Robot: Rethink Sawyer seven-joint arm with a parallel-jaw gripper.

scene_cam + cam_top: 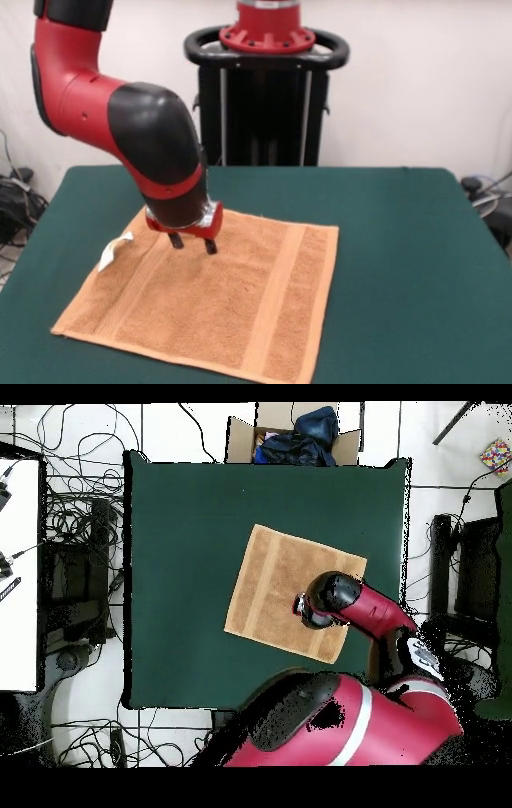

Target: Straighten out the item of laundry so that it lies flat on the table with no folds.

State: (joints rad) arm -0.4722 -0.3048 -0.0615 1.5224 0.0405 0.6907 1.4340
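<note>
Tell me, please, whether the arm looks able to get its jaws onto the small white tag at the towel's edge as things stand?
Probably yes. The gripper hangs just above the towel, jaws fully open and empty, and the white tag sticks out at the nearby edge with only open cloth between them and nothing lying over it.

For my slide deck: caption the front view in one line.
Sawyer gripper, jaws open, poised over an orange towel spread flat on the green table.
</note>
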